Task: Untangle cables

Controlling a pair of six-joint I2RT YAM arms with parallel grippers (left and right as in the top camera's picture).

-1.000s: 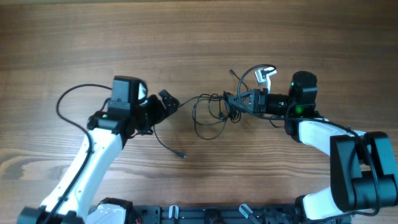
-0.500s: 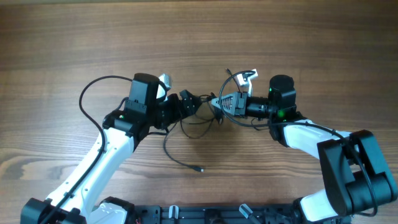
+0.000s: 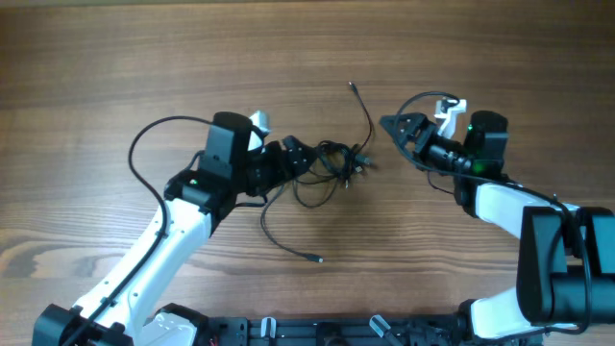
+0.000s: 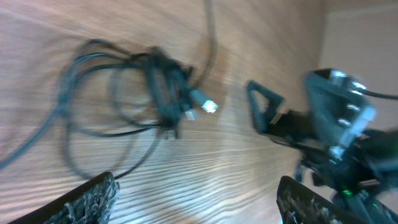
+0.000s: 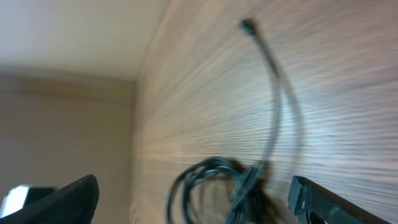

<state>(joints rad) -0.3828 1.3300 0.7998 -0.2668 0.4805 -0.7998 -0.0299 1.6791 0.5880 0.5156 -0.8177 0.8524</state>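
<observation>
The cables [image 3: 333, 161] lie as a tangle of thin black loops on the wooden table. One strand runs up to a plug [image 3: 351, 86] and another trails down to a plug [image 3: 318, 259]. My left gripper [image 3: 300, 160] sits at the tangle's left edge. In the left wrist view the cables [image 4: 152, 84] lie ahead of the gripper [image 4: 199, 202], which is open with only bare wood between its fingers. My right gripper [image 3: 396, 128] stands open to the right of the tangle and apart from it. The right wrist view shows the blurred cables [image 5: 233, 180] ahead of the open gripper [image 5: 196, 202].
The left arm's own thicker black cable [image 3: 144, 144] arcs out over the table to its left. The arm bases [image 3: 317, 332] line the near edge. Bare wooden table [image 3: 144, 58] stretches across the far side.
My right gripper was shut on the tangle; it has opened, let go and drawn back to the right. My left arm has moved right up to the tangle.
</observation>
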